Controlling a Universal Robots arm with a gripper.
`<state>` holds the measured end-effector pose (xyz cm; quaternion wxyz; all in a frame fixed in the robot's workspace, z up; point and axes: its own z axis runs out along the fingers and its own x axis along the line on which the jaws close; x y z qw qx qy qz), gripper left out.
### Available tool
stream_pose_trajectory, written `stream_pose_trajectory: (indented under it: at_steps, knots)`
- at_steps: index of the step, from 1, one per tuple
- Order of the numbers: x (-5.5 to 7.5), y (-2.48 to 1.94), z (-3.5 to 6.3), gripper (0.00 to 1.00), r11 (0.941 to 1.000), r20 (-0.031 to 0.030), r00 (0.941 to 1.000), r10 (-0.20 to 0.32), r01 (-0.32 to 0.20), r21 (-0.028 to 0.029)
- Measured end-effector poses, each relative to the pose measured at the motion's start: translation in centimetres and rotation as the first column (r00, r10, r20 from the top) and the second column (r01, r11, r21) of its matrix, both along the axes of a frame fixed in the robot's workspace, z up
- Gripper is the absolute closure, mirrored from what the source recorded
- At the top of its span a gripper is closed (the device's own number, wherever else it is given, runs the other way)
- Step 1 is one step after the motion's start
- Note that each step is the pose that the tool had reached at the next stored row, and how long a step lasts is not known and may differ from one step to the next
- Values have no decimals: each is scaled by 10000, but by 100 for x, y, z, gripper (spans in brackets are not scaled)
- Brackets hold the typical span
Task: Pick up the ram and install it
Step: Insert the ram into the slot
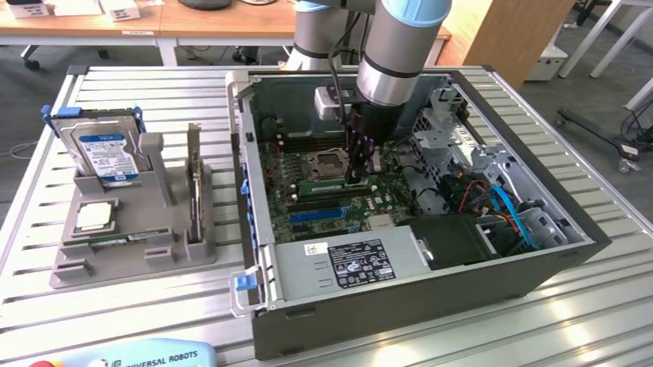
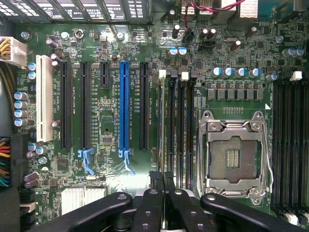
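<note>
The ram (image 1: 324, 186) is a narrow green stick standing on edge in a memory slot beside the empty CPU socket (image 1: 329, 162), inside the open computer case. In the wrist view it is an edge-on line (image 2: 161, 125) along the slot nearest the blue expansion slot (image 2: 124, 106). My gripper (image 1: 357, 180) reaches straight down to the board at one end of that stick. Its black fingers (image 2: 155, 193) are shut together, tips (image 2: 162, 176) right at the end of the ram's top edge. Nothing shows between them. Whether they touch the stick I cannot tell.
The case walls (image 1: 408, 294), drive cage (image 1: 449, 141) and cables (image 1: 505, 206) crowd the arm. On the slatted table, a grey holder (image 1: 173, 229) at the exterior view's left carries a blue-labelled hard drive (image 1: 102, 149), an upright dark card (image 1: 194, 172), a square chip (image 1: 94, 215) and a thin green strip (image 1: 107, 241).
</note>
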<state>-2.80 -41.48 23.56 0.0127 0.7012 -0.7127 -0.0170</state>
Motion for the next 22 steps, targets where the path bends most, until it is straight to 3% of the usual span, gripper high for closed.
stream_pose_trajectory:
  at_steps: [22]
  knots:
    - [0,3,-12,89,10000,0,10000,63,-63,0]
